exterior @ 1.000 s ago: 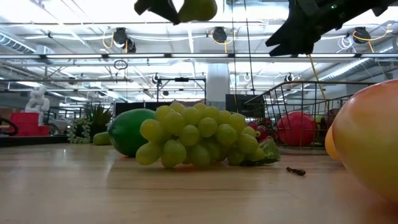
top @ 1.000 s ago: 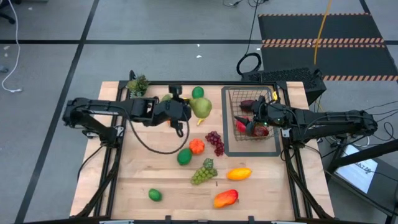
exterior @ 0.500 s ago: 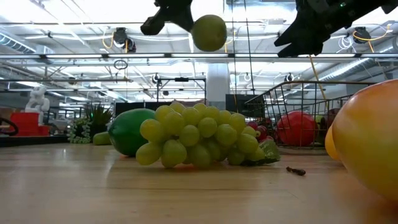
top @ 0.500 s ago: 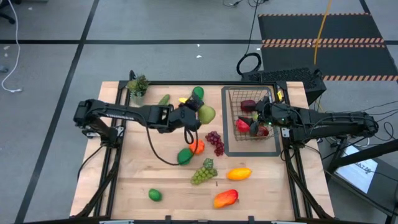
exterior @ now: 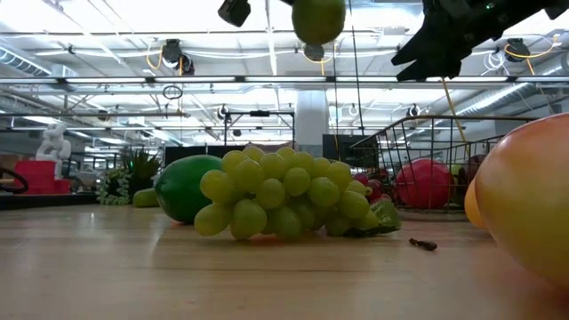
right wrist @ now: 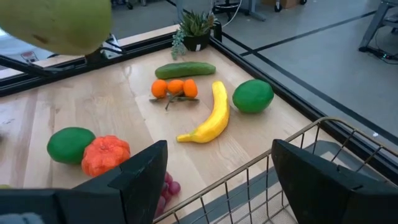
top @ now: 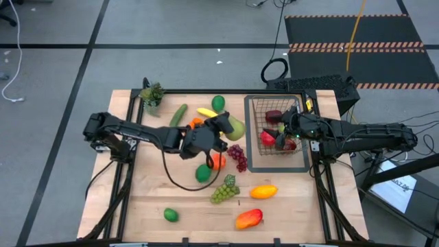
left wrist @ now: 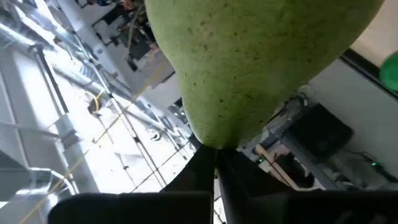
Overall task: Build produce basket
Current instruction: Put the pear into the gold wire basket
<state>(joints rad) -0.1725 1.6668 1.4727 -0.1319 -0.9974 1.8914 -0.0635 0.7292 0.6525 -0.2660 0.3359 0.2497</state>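
Note:
My left gripper [top: 221, 127] is shut on a green pear [top: 235, 125], held high over the middle of the table, left of the basket [top: 300, 147]. The low view shows the pear [exterior: 318, 18] well above the green grapes [exterior: 283, 194]. The wire basket stands on the wood inside a flat grey outline [top: 251, 162] and holds red fruit [top: 267, 138]. My right gripper [top: 282, 130] hovers open over the basket, pointing toward the table's left. Banana [top: 207, 112], cucumber [top: 178, 114] and oranges [top: 196, 123] lie on the wood at the far side. My left gripper pinches the pear by its narrow end [left wrist: 215, 142] between its two shut fingers [left wrist: 202, 171]. The fingers come roughly level from the table's left. The pear sticks out ahead of the fingertips, lifted clear of the table and the other fruit.
Purple grapes [top: 237, 156], an orange fruit [top: 217, 162] and a green one [top: 203, 172] lie under the left arm. Mangoes [top: 263, 191] [top: 249, 218] and a lime [top: 171, 215] lie near the front edge. A potted plant [top: 151, 92] stands at the far left corner.
My left gripper has carried the pear toward the table's right edge and the basket, rolling its wrist as it went. The pear stays lifted clear. My right gripper has kept its place over the basket.

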